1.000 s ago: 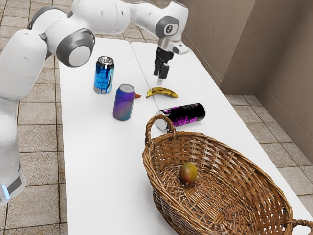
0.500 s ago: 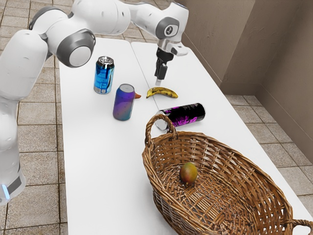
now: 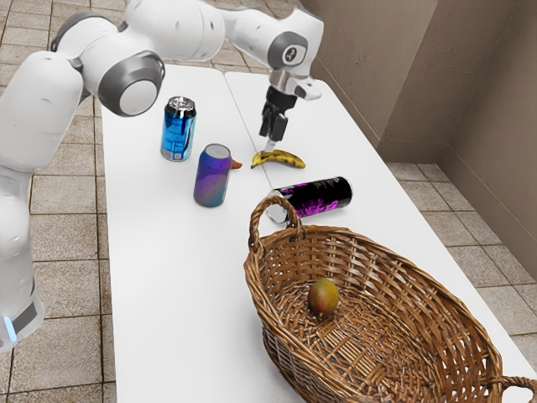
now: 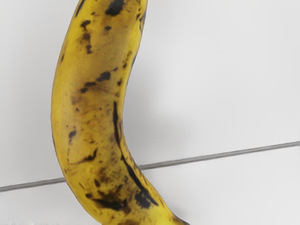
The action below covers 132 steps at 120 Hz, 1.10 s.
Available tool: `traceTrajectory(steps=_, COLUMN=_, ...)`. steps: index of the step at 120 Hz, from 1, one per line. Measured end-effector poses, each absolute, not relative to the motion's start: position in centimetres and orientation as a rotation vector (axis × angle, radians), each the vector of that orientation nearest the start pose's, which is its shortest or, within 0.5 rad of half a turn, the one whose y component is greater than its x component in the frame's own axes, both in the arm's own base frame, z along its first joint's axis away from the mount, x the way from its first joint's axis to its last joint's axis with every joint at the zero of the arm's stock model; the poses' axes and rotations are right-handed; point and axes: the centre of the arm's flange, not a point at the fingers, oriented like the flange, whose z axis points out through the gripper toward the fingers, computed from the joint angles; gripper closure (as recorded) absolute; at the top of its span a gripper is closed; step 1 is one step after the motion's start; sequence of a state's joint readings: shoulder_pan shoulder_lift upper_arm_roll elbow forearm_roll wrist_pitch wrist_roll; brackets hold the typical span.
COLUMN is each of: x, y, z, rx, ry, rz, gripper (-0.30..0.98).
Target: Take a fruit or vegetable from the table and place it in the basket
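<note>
Hanging just above the banana (image 3: 285, 159), the gripper (image 3: 269, 146) is at a spread I cannot tell, and I make out nothing in its hold; whether it touches the peel is unclear. The banana lies on the table (image 3: 168, 277) right below, its curved long axis running across the exterior view from left to right, its stem end toward the purple can (image 3: 213, 176). A grip should close across that axis, near the middle. In front of the black can (image 3: 323, 198) stands the basket (image 3: 270, 323), with a mango (image 3: 323, 297) inside.
</note>
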<state>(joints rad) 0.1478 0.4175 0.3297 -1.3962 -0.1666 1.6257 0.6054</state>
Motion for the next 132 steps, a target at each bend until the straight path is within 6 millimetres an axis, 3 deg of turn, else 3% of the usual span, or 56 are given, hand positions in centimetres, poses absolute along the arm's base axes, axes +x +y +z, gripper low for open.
traceTrajectory(steps=33, x=60.7, y=25.7, z=45.9, rx=-3.252, ry=0.084, rz=0.255, gripper=0.00)
traceTrajectory(steps=56, x=61.3, y=24.7, z=45.5, rx=-3.266, ry=0.062, rz=0.258, gripper=0.00)
traceTrajectory(steps=132, x=62.2, y=24.0, z=46.0, rx=-3.228, ry=0.023, rz=0.206, gripper=0.00)
